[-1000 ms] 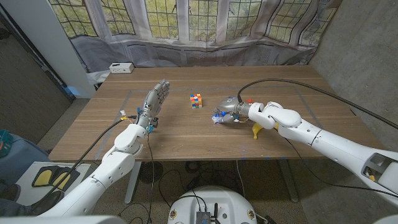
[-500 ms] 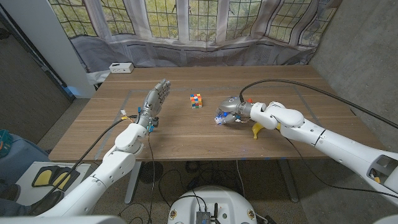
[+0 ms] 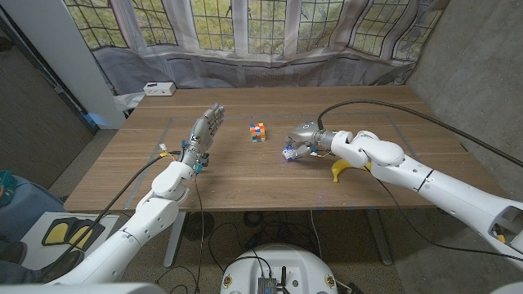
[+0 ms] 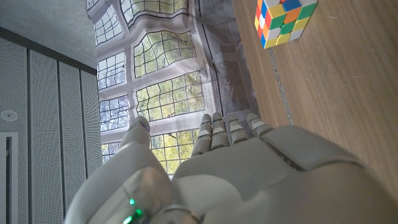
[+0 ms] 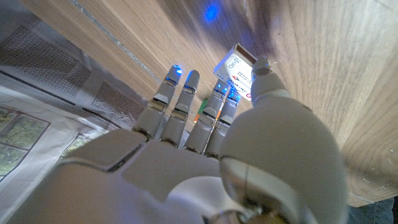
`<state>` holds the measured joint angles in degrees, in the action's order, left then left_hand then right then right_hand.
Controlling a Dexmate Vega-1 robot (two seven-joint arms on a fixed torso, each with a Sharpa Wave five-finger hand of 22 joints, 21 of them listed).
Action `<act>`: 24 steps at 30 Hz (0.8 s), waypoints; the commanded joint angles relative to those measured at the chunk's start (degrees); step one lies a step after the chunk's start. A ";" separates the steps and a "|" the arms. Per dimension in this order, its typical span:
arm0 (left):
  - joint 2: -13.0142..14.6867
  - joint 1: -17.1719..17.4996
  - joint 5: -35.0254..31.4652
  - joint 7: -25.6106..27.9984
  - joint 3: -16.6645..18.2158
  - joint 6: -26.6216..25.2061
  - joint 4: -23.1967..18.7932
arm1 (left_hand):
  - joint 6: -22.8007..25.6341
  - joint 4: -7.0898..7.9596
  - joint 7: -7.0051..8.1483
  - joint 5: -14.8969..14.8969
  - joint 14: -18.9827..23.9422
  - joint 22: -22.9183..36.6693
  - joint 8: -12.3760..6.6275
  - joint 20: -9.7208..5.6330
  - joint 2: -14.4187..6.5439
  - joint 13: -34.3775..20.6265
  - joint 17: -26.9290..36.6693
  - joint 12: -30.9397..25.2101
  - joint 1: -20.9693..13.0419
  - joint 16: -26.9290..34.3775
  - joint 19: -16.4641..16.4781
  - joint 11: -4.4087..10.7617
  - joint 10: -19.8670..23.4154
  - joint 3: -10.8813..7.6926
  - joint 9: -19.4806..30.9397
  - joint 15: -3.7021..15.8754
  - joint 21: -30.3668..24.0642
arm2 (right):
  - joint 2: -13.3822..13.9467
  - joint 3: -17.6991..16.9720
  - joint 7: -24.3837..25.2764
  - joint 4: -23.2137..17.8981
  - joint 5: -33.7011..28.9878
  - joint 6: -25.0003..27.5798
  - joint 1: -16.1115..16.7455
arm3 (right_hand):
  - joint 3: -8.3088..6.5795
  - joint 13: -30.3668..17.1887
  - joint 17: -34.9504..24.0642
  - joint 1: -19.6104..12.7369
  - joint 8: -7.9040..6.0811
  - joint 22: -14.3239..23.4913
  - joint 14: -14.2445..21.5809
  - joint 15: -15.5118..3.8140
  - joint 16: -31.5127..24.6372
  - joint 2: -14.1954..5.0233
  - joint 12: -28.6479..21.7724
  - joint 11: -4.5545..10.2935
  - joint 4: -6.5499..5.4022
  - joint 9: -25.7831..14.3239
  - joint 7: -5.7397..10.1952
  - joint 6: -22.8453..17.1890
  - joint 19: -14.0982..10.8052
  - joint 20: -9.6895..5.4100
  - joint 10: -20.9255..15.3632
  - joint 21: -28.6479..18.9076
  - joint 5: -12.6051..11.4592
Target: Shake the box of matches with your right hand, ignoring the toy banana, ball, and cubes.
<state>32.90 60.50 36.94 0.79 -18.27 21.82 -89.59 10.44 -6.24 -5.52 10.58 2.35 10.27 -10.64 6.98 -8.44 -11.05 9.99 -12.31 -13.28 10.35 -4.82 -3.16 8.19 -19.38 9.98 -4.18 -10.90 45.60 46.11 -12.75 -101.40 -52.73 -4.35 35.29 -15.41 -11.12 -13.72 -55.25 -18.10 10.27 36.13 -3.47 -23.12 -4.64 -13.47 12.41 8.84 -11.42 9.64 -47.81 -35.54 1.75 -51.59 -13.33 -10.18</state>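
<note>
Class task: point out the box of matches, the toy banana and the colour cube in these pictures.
box of matches [image 5: 235,68]: right wrist view, printed face beside the thumb.
toy banana [image 3: 341,169]: head view, yellow body below the right forearm.
colour cube [image 3: 258,131]: head view, top face.

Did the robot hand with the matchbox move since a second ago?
Yes. The right robot hand holding the matchbox shifted slightly away from the banana, up off the table.

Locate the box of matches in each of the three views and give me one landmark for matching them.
Head view: the box of matches lies right of centre, under the fingers of the right hand, right of the colour cube.
Left wrist view: not in it; the colour cube is at the upper right.
Right wrist view: the box sits upper centre, gripped by the right hand.
Shared landmark: the wooden table.
</note>
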 commanded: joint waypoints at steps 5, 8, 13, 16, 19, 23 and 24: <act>0.21 -0.16 0.19 -0.34 0.06 0.00 -0.35 | 0.38 0.18 0.14 -0.03 -0.18 0.21 -0.06 0.54 0.63 -0.20 0.23 0.18 -0.03 0.27 -0.09 0.25 -0.05 -0.56 0.19 0.04 -0.43 | 1.29 -2.75 -0.81 -5.25 1.19 1.89 2.35 | -0.37 -0.07 -0.26 0.10 -0.05 0.14 0.11 -3.81 -0.12 -0.62 0.03 0.16 -0.32 -0.07 3.08 -3.26 -0.23 0.13 -0.33 0.00 -0.21; 0.19 -0.17 0.24 -0.49 0.00 0.06 -0.41 | 0.38 0.19 0.12 -0.03 -0.16 0.21 -0.05 0.54 0.64 -0.20 0.23 0.16 -0.01 0.28 -0.10 0.25 0.00 -0.59 0.19 -0.07 -0.44 | 1.60 -3.48 -1.00 -6.85 1.16 2.68 3.05 | -0.36 -0.07 -0.27 -0.01 -0.01 0.14 0.11 -3.91 -0.14 -0.63 0.08 0.15 -0.26 -0.07 3.08 -3.29 -0.21 0.13 -0.37 0.03 -0.20; 0.22 -0.23 0.26 -0.76 -0.02 0.20 -0.48 | 0.40 0.21 0.09 -0.04 -0.14 0.22 -0.06 0.54 0.67 -0.21 0.22 0.14 0.02 0.29 -0.09 0.26 0.05 -0.64 0.20 -0.03 -0.46 | 1.96 -4.56 -1.77 -9.35 1.25 3.66 3.93 | -0.28 -0.06 -0.25 0.06 0.03 0.14 0.14 -3.95 -0.10 -0.65 0.16 0.14 -0.33 -0.07 3.09 -3.35 -0.22 0.10 -0.39 0.05 -0.18; 0.14 -0.38 0.48 -1.09 -0.10 0.21 -0.34 | 0.41 0.21 0.09 -0.05 -0.12 0.22 -0.06 0.56 0.68 -0.21 0.22 0.15 0.04 0.30 -0.09 0.26 0.03 -0.66 0.20 -0.02 -0.46 | 1.92 -4.81 -2.57 -10.61 0.70 4.39 4.27 | -0.31 -0.06 -0.26 0.02 0.06 0.14 0.12 -3.99 -0.09 -0.79 0.20 0.14 -0.36 -0.08 3.09 -3.36 -0.16 0.09 -0.41 0.08 -0.19; 0.32 -0.50 -0.12 -0.78 -0.26 -0.03 -0.37 | 0.39 0.22 0.16 -0.05 -0.12 0.22 -0.04 0.56 0.69 -0.21 0.22 0.15 0.05 0.30 -0.09 0.30 0.02 -0.70 0.20 -0.02 -0.48 | 1.87 -5.13 -3.12 -11.67 0.38 5.05 4.69 | -0.28 -0.06 -0.28 -0.03 0.10 0.14 0.13 -4.09 -0.10 -0.86 0.26 0.14 -0.36 -0.08 3.09 -3.37 -0.14 0.05 -0.42 0.11 -0.18; 0.16 -0.81 1.49 -2.69 -0.31 0.07 0.06 | 0.33 0.23 0.11 -0.05 -0.06 0.22 -0.02 0.54 0.71 -0.21 0.22 0.14 0.07 0.32 -0.12 0.29 0.06 -0.74 0.20 0.00 -0.47 | 1.86 -6.00 -2.49 -12.70 0.87 5.60 5.65 | -0.25 -0.07 -0.30 -0.09 0.18 0.15 0.23 -4.39 -0.14 -0.98 0.35 0.13 -0.37 -0.08 3.09 -3.38 -0.12 0.00 -0.44 0.14 -0.16; 0.20 -0.88 1.26 -2.57 -0.37 0.03 0.11 | 0.32 0.23 0.10 -0.05 -0.11 0.22 -0.01 0.58 0.71 -0.21 0.22 0.16 0.08 0.30 -0.16 0.27 0.01 -0.76 0.20 -0.02 -0.46 | 1.87 -6.24 -2.29 -12.95 1.04 5.74 5.90 | -0.22 -0.06 -0.30 -0.03 0.19 0.15 0.27 -4.30 -0.15 -0.99 0.38 0.13 -0.41 -0.08 3.09 -3.39 -0.12 -0.02 -0.43 0.15 -0.14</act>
<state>33.12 60.15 37.24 -0.19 -18.37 21.82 -89.93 10.44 -6.00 -5.52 10.58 2.35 10.26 -10.64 6.98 -8.44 -11.05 9.99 -12.31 -13.27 10.35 -4.81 -3.16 8.19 -19.62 9.98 -4.18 -10.89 47.26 41.74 -14.75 -110.80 -51.85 -0.53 39.24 -15.52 -11.08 -13.71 -54.97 -17.53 10.26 36.13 -3.47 -23.11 -4.78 -13.16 12.38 8.74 -11.33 9.66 -47.80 -35.53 1.75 -51.56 -13.32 -10.12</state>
